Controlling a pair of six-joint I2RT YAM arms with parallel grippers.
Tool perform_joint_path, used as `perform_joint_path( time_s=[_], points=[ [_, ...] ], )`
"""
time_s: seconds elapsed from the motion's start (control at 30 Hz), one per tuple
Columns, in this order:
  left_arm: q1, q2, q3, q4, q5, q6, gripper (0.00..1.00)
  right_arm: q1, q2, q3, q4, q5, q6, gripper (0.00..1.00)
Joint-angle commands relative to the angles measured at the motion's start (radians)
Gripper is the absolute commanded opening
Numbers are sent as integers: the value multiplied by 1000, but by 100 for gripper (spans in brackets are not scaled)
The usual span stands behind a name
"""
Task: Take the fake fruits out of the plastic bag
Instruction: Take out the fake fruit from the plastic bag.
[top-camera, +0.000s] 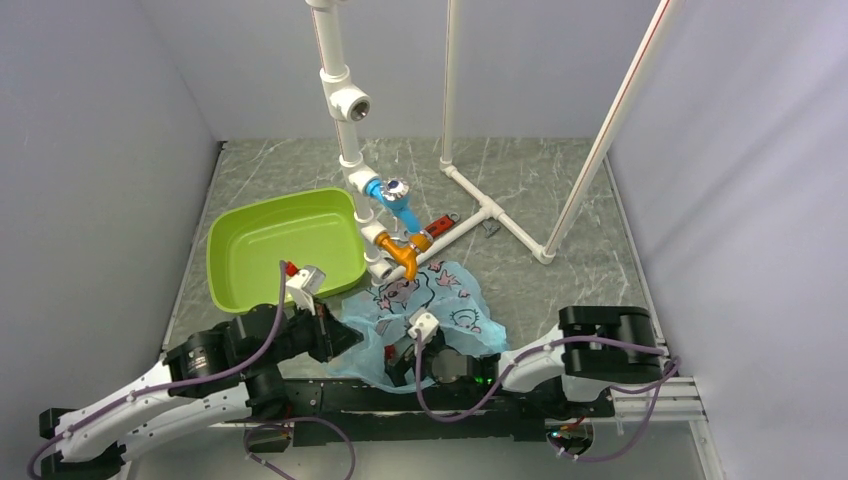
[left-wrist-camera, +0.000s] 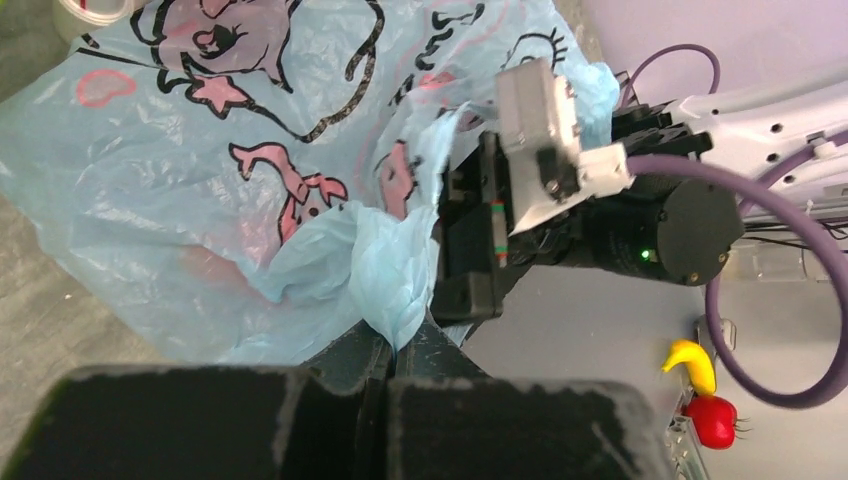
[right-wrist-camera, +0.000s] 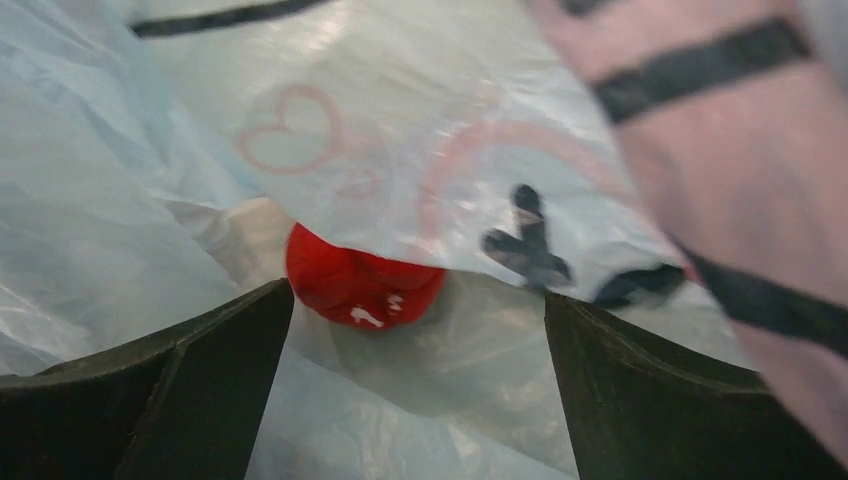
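The left gripper (left-wrist-camera: 390, 352) is pinching a fold of the plastic bag (left-wrist-camera: 200, 180), jaws closed on it. The right gripper (right-wrist-camera: 416, 300) is reaching inside the bag, jaws spread wide, facing a red fruit (right-wrist-camera: 365, 285). The bag is lying on the counter (top-camera: 560, 200).

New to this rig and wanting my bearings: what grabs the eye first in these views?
A crumpled pale-blue bag with pink cartoon prints lies at the near edge of the table, right of a lime-green tub. The left gripper pinches a fold of it, while the right gripper sits open inside it, a red fruit just ahead of its fingers.
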Motion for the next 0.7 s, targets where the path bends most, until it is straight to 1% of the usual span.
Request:
perform_joint_path(
  time_s=[0.0, 0.07, 0.2, 0.3, 0.33, 0.43, 0.6, 0.67],
  points=[
    [-8, 12, 4, 79, 8, 16, 0, 8, 71, 74, 177, -62, -82, 100],
    [-12, 18, 13, 105, 32, 28, 0, 9, 91, 104, 194, -70, -108, 100],
    [-18, 29, 37, 150, 46, 48, 0, 16, 102, 175, 131, -19, -146, 100],
    [-19, 45, 55, 161, 51, 62, 0, 17, 129, 218, 107, -19, -189, 100],
    [-20, 51, 61, 160, 49, 65, 0, 17, 145, 232, 94, -17, -195, 100],
    [-25, 68, 74, 153, 47, 70, 0, 15, 208, 247, 127, -37, -212, 99],
    [-32, 66, 75, 135, 27, 56, 0, 10, 320, 299, 116, -71, -188, 95],
    [-36, 55, 68, 132, 13, 44, 0, 5, 363, 320, 112, -71, -187, 92]
  ],
)
